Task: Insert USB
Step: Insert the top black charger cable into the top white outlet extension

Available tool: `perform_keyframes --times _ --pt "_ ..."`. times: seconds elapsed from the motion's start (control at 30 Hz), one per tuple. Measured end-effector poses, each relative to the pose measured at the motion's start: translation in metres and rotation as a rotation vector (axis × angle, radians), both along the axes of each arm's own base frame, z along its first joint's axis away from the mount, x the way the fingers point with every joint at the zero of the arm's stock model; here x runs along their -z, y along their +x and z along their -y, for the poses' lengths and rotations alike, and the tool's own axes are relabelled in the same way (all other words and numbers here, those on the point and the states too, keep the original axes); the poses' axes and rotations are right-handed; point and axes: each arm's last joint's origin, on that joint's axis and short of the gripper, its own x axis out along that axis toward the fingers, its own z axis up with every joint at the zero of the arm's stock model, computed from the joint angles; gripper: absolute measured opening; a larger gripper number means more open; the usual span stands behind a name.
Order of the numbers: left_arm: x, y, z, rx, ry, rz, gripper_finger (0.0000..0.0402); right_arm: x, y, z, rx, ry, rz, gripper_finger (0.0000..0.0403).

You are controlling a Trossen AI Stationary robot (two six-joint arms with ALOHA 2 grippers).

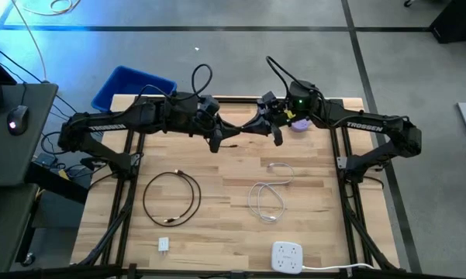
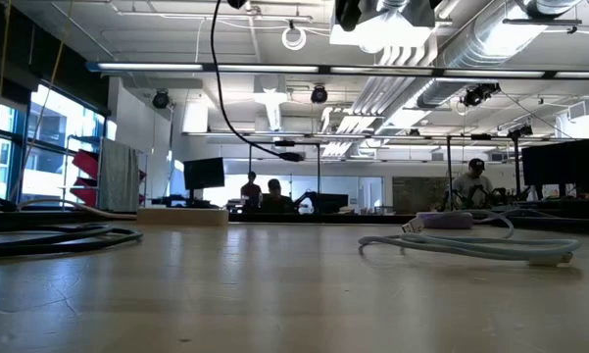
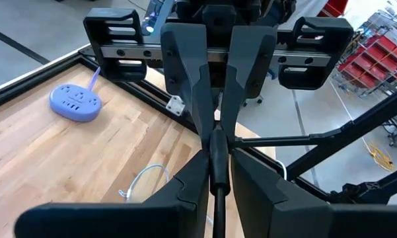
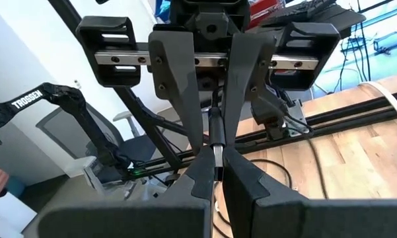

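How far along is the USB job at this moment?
Done: a black lead is off the table, held up in the air. In hand: the left claw and the right claw both grip it, and a metal plug shows at the right one. Left: nothing is plugged in yet; the charger and the power strip lie apart on the table.

Black cable (image 1: 170, 198) left of white cable (image 1: 267, 200) on table (image 1: 217, 240)

black usb cable (image 1: 240, 133) stretched midair between both pincers, above table's far edge.
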Motion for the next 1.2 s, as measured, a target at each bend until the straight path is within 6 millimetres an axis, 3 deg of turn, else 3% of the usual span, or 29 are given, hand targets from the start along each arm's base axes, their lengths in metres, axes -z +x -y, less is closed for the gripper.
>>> perform_keyframes --times 0.37,0.63,1.2 --pt "-0.001 0.0 0.0 -0.007 -0.023 0.006 0.0042 0.0 0.0 0.0 0.0 0.0 0.001 0.0" --pt "-0.011 -0.011 0.001 -0.015 -0.007 0.04 0.0042 -0.001 0.0 0.0 -0.001 -0.003 0.008 0.0" --pt "-0.005 -0.007 0.001 -0.015 -0.011 0.012 0.0033 -0.001 0.0 0.0 0.002 -0.003 0.009 0.0"
